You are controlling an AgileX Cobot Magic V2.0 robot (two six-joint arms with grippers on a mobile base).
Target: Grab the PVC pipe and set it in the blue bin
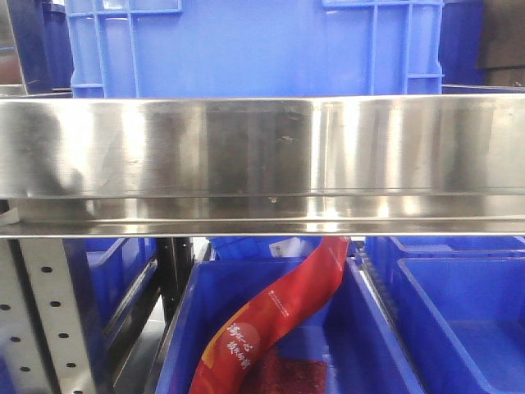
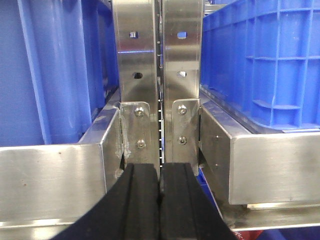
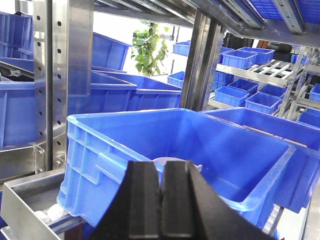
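The left gripper (image 2: 160, 200) sits pinched closed and empty, facing steel shelf posts (image 2: 158, 75). The right gripper (image 3: 161, 205) is also closed, holding nothing, over a blue bin (image 3: 240, 170); the pale round thing inside might be the PVC pipe (image 3: 167, 160). Probably light, stiff and slick, so grab mid-length.

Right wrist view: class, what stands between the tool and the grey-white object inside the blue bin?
The bin's near wall stands between the shut right tool and the pale object, shown in the right wrist view.

A warehouse or stockroom: steel racking (image 3: 50, 85) holds rows of blue plastic bins (image 3: 175, 150) on many shelves.
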